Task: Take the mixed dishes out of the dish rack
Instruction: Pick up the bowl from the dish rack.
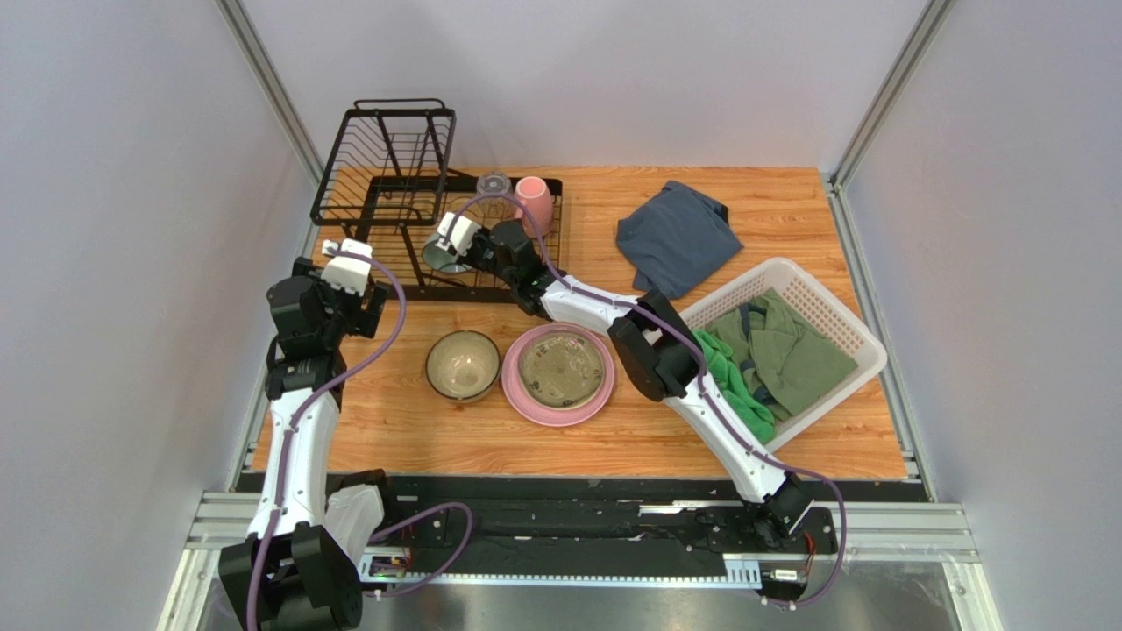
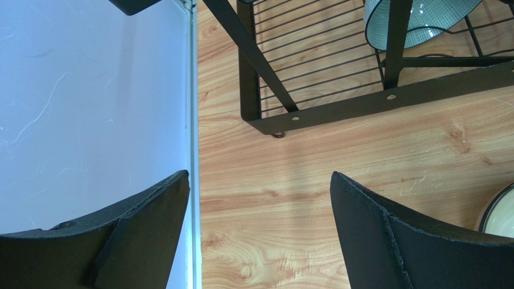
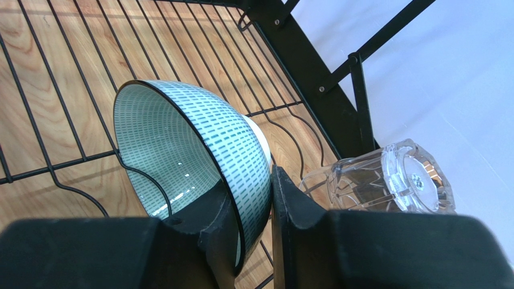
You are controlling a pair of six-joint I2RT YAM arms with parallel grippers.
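The black dish rack (image 1: 395, 184) stands at the back left. My right gripper (image 1: 454, 239) reaches into its flat tray and is shut on the rim of the pale teal bowl (image 3: 181, 138), one finger inside and one outside; the bowl is tilted on the wires. A clear glass tumbler (image 3: 386, 180) lies just right of it, and a pink mug (image 1: 534, 204) stands in the rack. My left gripper (image 2: 259, 180) is open and empty over bare table by the rack's near left corner (image 2: 338, 111). On the table, a tan-olive bowl (image 1: 462, 364) sits beside a pink plate (image 1: 516, 391) carrying a cream plate (image 1: 561, 367).
A blue-grey folded cloth (image 1: 678, 237) lies at the back right. A white lattice basket (image 1: 843, 316) with green clothes stands at the right. The left wall panel (image 2: 90, 108) runs close beside my left gripper.
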